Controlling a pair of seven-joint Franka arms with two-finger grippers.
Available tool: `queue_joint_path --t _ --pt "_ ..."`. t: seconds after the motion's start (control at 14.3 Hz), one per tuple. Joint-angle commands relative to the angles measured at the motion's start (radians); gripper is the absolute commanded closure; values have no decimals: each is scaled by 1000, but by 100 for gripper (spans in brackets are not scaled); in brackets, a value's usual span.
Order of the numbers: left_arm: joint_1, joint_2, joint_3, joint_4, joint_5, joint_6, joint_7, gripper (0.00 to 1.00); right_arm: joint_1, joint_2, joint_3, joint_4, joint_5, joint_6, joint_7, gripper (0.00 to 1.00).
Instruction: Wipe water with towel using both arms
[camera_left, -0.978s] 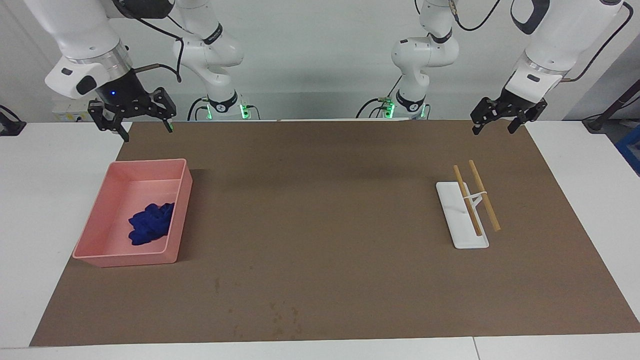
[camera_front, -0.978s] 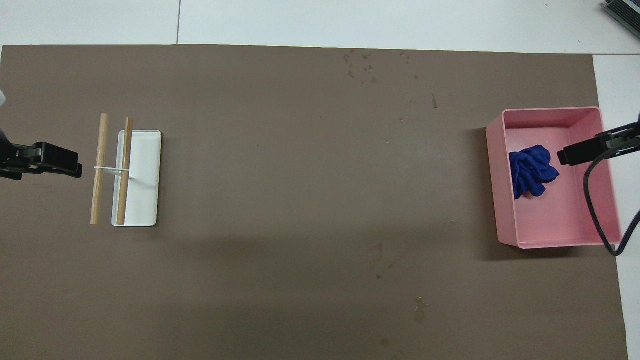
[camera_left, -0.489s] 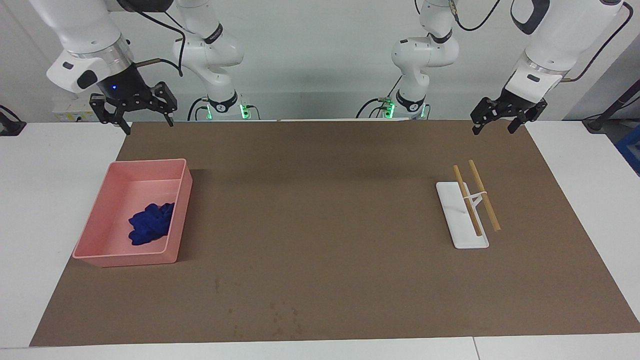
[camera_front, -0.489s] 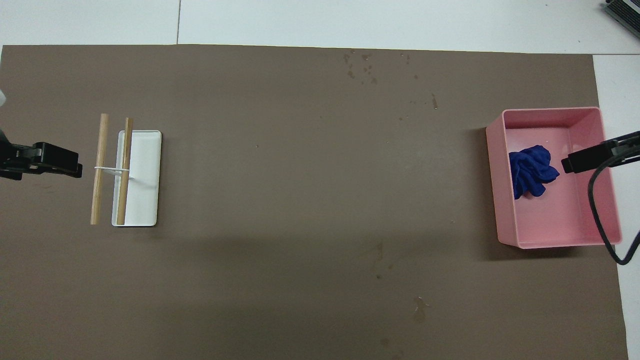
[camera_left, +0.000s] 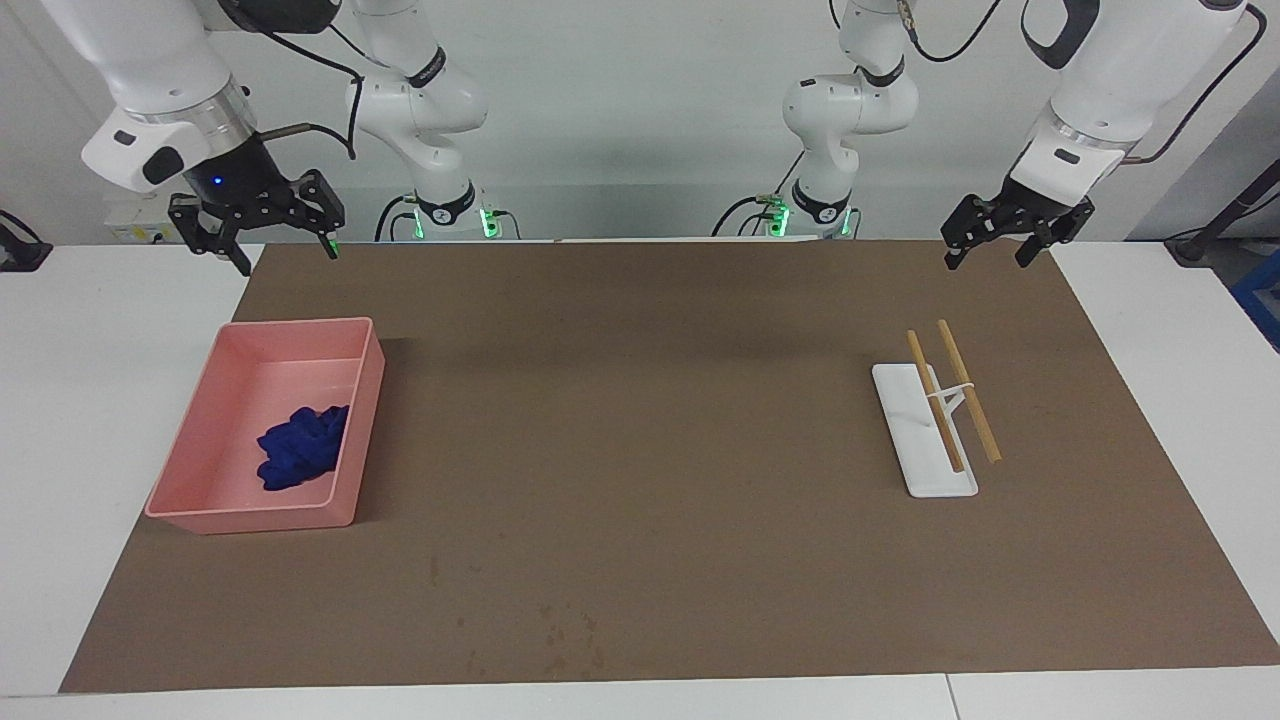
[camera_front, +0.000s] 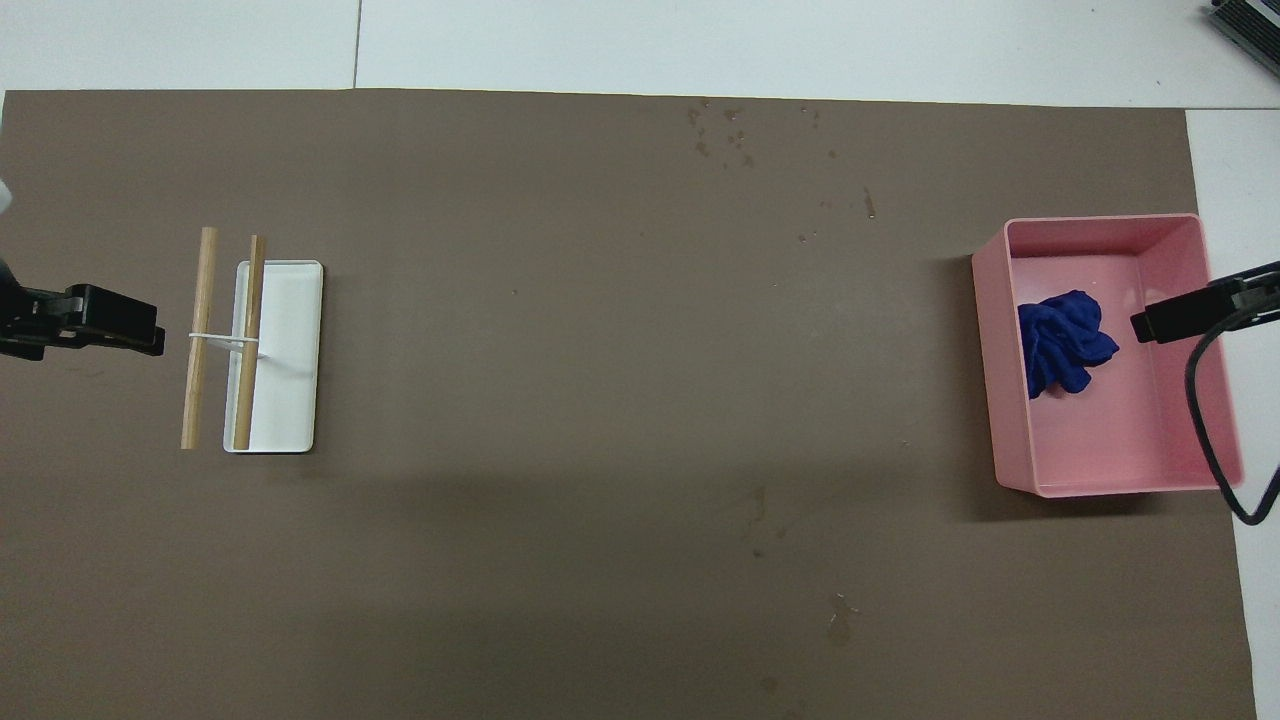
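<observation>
No writing or label can be read anywhere here; the pink tray sits at the right arm's end of the brown mat, and in it lies the towel, a crumpled royal-blue heap against the wall facing the table's middle; nothing else is in the tray. The right gripper hangs high in the air, above the pink tray, fingers spread wide and holding nothing. At the left arm's end, the left gripper waits, raised, fingers parted and holding nothing. Near it stands the white flat stand carrying two wooden sticks side by side; small water spots speckle the mat at the edge farthest from the robots.
</observation>
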Motion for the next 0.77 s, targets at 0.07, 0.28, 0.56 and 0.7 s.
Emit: queue_joint_path --t 0.07,0.28,0.56,0.7 --pt "0 -29 -1 -32 10 7 -9 0 25 -20 -12 -30 -8 21 -14 0" --pt "0 -29 0 -32 10 7 -9 0 18 -20 -14 -27 -6 29 -6 0" --pt "0 -29 -1 -32 10 7 -9 0 31 -21 -21 -28 -2 41 44 0" --pt "0 -29 -1 -32 10 7 -9 0 32 -21 -23 -33 -2 49 44 0"
